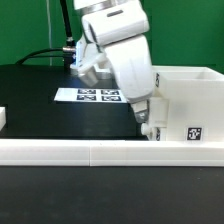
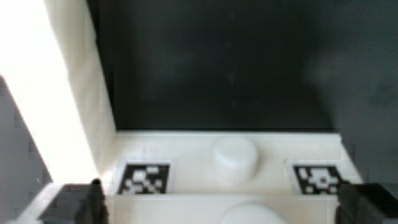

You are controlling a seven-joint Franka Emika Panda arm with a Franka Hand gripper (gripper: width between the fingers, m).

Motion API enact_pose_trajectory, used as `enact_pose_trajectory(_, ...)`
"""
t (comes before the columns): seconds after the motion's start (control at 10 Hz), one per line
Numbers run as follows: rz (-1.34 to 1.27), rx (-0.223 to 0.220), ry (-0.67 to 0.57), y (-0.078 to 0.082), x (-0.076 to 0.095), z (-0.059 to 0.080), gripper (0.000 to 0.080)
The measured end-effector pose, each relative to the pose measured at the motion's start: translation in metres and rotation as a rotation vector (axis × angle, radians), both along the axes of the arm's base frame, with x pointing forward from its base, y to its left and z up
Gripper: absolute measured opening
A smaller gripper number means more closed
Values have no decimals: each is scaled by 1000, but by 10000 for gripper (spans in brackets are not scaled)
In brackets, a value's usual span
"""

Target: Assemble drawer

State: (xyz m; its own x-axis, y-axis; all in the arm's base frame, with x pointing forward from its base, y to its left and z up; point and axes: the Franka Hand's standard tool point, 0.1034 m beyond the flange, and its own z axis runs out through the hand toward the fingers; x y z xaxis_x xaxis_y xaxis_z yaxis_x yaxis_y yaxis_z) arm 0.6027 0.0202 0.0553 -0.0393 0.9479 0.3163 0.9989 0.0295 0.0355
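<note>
The large white casing (image 1: 188, 100) stands at the exterior view's right, with a square tag on its front. In the exterior view my gripper (image 1: 150, 127) reaches down, tilted, to the casing's left end just behind the rail. In the wrist view my gripper (image 2: 224, 204) has its dark fingers (image 2: 75, 204) far apart, one on each side of a small white tray (image 2: 231, 185) with a round knob (image 2: 235, 154) between two tags. The jaws stand wide open around the tray. I cannot tell whether they touch it. The arm hides only part of the tray in the exterior view.
The long low white rail (image 1: 90, 152) runs along the front. The marker board (image 1: 98, 95) lies flat on the black table behind the arm. A small white part (image 1: 3, 118) is cut off at the left edge. A white wall (image 2: 63, 90) shows beside the tray.
</note>
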Motion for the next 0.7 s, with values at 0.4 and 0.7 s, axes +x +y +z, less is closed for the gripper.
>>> enact_pose_trajectory(0.4, -22, -14, 11, 15, 1, -1, 649)
enact_pose_trajectory(0.7, 12, -41, -3, 14, 4, 2, 649)
